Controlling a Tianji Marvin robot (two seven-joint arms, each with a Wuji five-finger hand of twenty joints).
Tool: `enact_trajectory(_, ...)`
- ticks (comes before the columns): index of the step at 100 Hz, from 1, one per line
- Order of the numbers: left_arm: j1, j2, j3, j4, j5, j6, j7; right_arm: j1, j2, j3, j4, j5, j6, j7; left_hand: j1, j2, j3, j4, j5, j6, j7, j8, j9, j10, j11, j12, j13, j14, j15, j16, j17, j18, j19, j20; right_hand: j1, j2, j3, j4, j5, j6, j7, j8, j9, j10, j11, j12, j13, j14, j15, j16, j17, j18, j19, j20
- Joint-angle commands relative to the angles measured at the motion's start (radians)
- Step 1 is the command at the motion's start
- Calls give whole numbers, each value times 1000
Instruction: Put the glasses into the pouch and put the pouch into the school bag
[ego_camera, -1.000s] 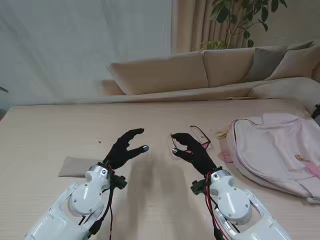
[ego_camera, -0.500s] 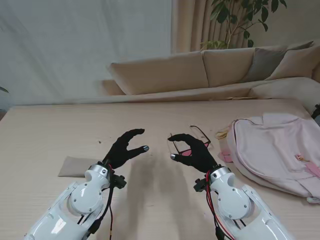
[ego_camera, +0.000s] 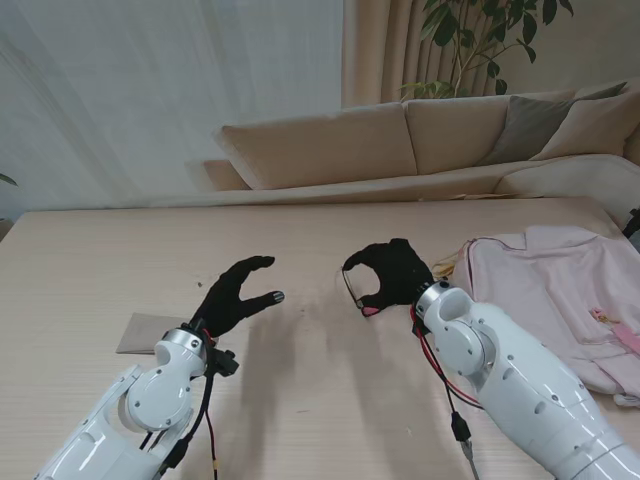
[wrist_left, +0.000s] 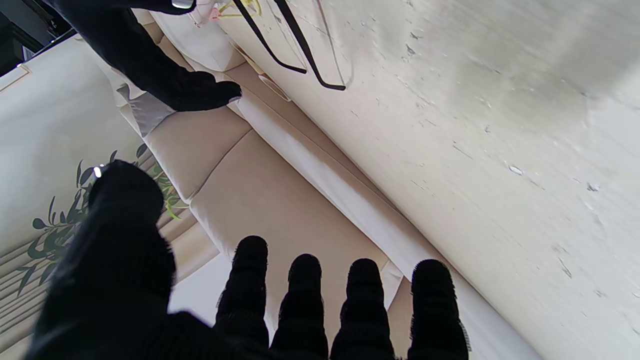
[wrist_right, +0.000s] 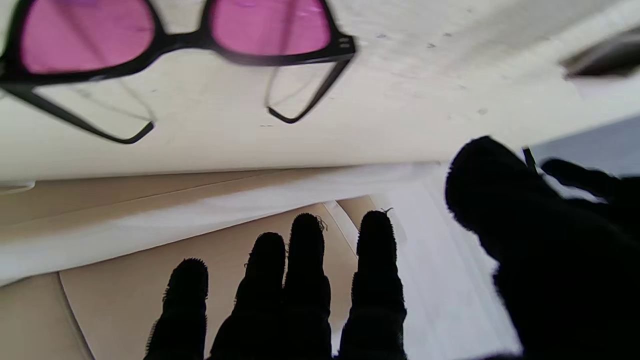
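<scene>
The glasses (wrist_right: 180, 40), black-framed with pink lenses, lie on the pale wooden desk (ego_camera: 300, 400) with their temple arms unfolded. In the stand's view most of them is hidden behind the right hand (ego_camera: 392, 275); only a sliver of pink lens and a bit of black frame peek out at its near edge (ego_camera: 366, 308). The right wrist view shows the frame just ahead of the fingertips (wrist_right: 375, 235), with clear desk between them, so the hand is apart from the glasses. That right hand hovers over them with its four fingers gently curved, with gaps between some of them, and the thumb held off to one side, holding nothing.

The pouch (ego_camera: 148, 333), a flat beige-grey piece, lies on the desk to the left, partly behind the left hand's wrist. The left hand (ego_camera: 232, 297) is raised off the desk, well apart from the glasses, its fingers spread and gently curled, the thumb (wrist_left: 125, 200) standing away from the rest; it grips nothing. The left wrist view catches the two black temple arms (wrist_left: 300, 50) on the desk far ahead of it.

The school bag (ego_camera: 550, 300), pale pink, lies flat on the desk to the right of the glasses, just beside the right arm. Beyond the desk stands a beige sofa (ego_camera: 400, 150) with a leafy plant (ego_camera: 480, 40) behind it.
</scene>
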Motion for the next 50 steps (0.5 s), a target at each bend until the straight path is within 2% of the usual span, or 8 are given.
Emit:
enact_trajectory(1, 10, 1, -9, -10, -6, 3, -14, 31, 9, -8, 12, -16, 22, 41, -4, 13, -29, 31, 0, -30, -13, -13, 8, -9, 6, -11, -5, -9, -29, -7, -17, 5, -44, -6, -32, -30, 31, 3, -54, 0, 9, 11, -41, -42, 9, 9, -68, -62, -26, -14, -8, -17, -30, 12)
enact_trajectory(12, 18, 1, -20, -15, -9, 4, -16, 82, 17, -58, 50, -57, 49, 67, -3, 12, -29, 31, -1, -29, -14, -13, 8, -7, 6, -11, -7, -9, -31, -7, -18, 5, -47, -6, -34, -64, 56, -1, -62, -1, 14, 22, -44, -48, 24, 13, -68, -62, -28, -16, -9, -15, -33, 10)
enact_trajectory(22, 27, 1, -28, -22, -10, 7, -13, 121, 24, -111, 90, -108, 69, 65, -2, 9, -29, 32, 1, -29, -14, -13, 10, -6, 6, -11, -7, -8, -32, -7, -18, 6, -49, -5, -47, -90, 76, -7, -55, -4, 30, 43, -33, -35, 58, 25, -44, -47, -7, -7, -4, -7, -24, 14)
enact_trajectory(29, 32, 0, -33, -27, -11, 7, -9, 147, 23, -157, 132, -119, 92, 39, -4, 10, -30, 32, 1, -30, -14, -13, 9, -8, 6, -11, -7, -9, -32, -7, -19, 6, -51, -5, -69, -143, 106, -22, -69, -20, 53, 85, -37, -20, 112, 44, -29, -19, 28, 11, -2, 3, 7, 10)
enact_trajectory(50, 44, 0, -41, -39, -7, 6, -3, 209, 15, -267, 241, -124, 134, -38, -8, -1, -33, 35, 2, -27, -17, -15, 10, -5, 3, -12, -10, -9, -35, -8, -22, 7, -57, -5, -90, -247, 183, -50, -26, 5, 139, 176, -3, -23, 222, 84, 9, -7, 98, 48, 0, 25, 49, -36)
